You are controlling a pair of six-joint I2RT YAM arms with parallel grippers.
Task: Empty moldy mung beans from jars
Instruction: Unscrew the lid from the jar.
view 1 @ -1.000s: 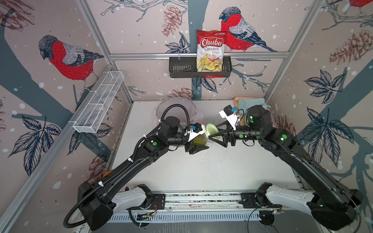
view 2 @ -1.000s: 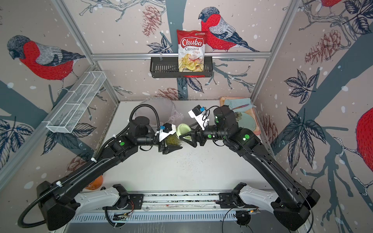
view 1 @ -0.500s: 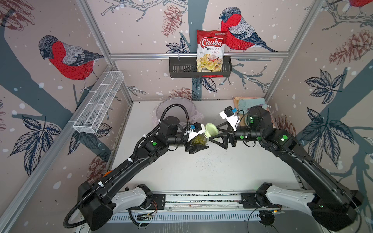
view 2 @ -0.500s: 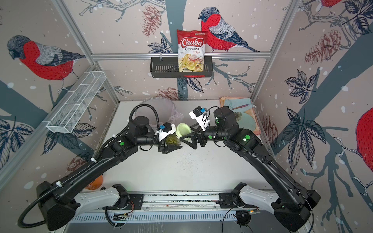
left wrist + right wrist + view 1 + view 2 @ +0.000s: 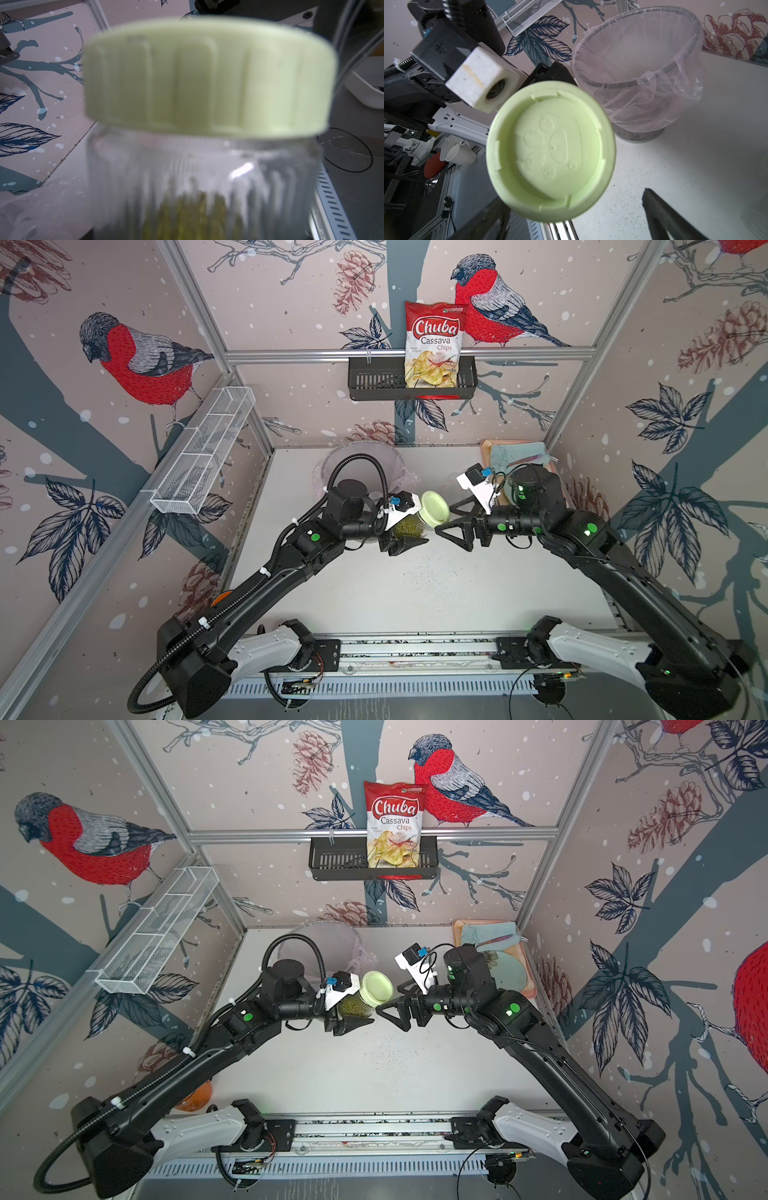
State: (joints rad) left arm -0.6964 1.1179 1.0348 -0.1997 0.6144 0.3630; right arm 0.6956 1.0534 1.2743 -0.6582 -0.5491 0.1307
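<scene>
Spreading is what has just changed: the right fingers (image 5: 662, 214), set narrower at the pale green lid (image 5: 435, 509) a second ago, are now opened wide and nothing is held between them. The lid is left screwed on the jar (image 5: 417, 519). It is seen face-on in the right wrist view, just ahead of the right fingertips and off-centre toward the left-hand one, with no contact to be made out. The right arm itself is hardly shifted.

The jar is kept clamped between the left fingers (image 5: 405, 545), at an unchanged width, lifted clear of the bench (image 5: 415, 593) and tipped so that its lid is turned toward the right fingers. The mung beans (image 5: 405, 526) are seen through the glass, settled in the part of the jar lying between the left fingers; in the left wrist view they are blurred but plainly inside. The mesh bin (image 5: 633, 52) with its pinkish liner is stood behind the left fingers, near but not under the jar.

This release is judged to be a pause in the unscrewing, probably for a fresh hold on the lid, not its removal. No beans have been emptied from this jar, and nothing can be poured until the lid is taken off. A renewed, well-centred hold on the ribbed rim is called for; an off-centre bite could slip on the plastic.
</scene>
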